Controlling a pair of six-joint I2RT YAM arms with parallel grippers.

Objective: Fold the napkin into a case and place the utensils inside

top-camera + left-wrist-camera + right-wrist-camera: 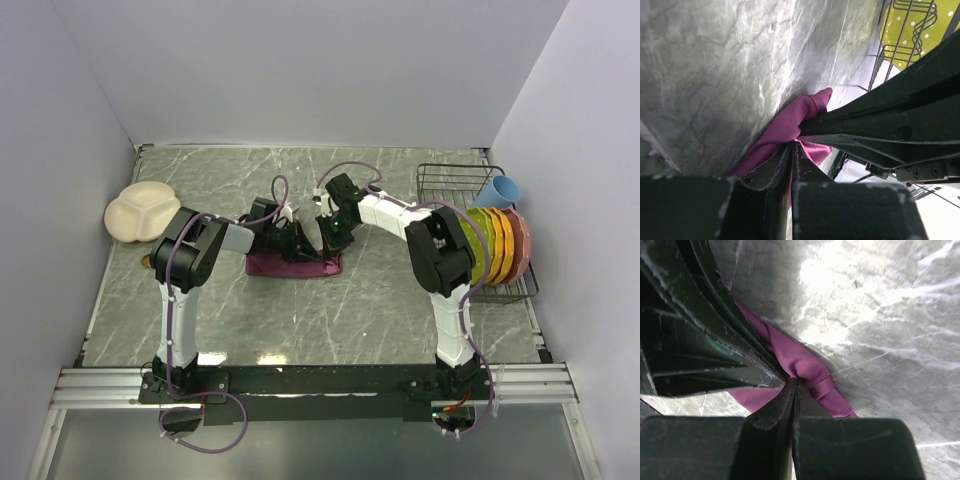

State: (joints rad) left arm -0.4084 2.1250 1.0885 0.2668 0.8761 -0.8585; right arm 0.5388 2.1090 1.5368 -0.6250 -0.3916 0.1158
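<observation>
The top view looks down from high above and behind the arm bases (172, 378), taking in the whole counter (380, 300), napkin (296, 266) near its middle. The left wrist view sits right against the napkin, looking along the left tool (792, 146) toward the rack (878, 59). The right wrist view, equally close, faces the napkin from the opposite side along the right tool (795, 382). All three share the napkin.

my left gripper (290, 238) and right gripper (330, 232) hung close together, low over the maroon napkin (300, 266), which lay bunched in a short strip in the middle of the table (350, 310). both had the cloth between their fingertips. a cream divided plate (140, 212) lay far left. a wire rack (432, 190) of coloured plates (495, 245) and a blue cup (503, 190) stood far right.
</observation>
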